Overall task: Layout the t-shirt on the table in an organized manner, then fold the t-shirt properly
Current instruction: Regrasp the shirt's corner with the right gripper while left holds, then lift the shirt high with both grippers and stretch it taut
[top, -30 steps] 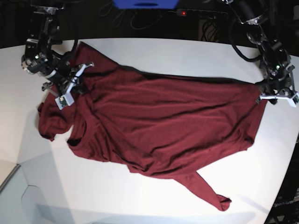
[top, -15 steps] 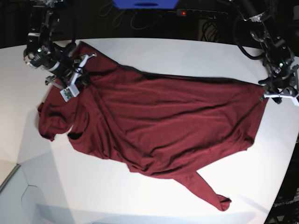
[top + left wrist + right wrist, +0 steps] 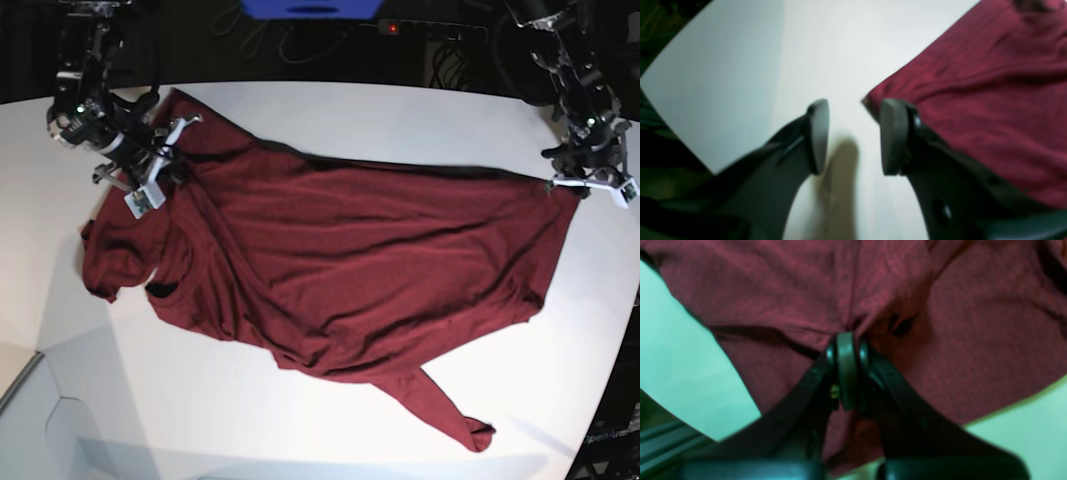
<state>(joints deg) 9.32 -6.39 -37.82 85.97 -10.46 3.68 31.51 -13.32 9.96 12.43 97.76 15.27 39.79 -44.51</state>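
On table (image 3: 330,110): one t-shirt (image 3: 350,250).

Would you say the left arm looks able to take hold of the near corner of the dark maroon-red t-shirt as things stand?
Probably yes. The left gripper has its jaws open over bare white table, and the dark maroon-red t-shirt has its corner just beside one jaw, with nothing between them.
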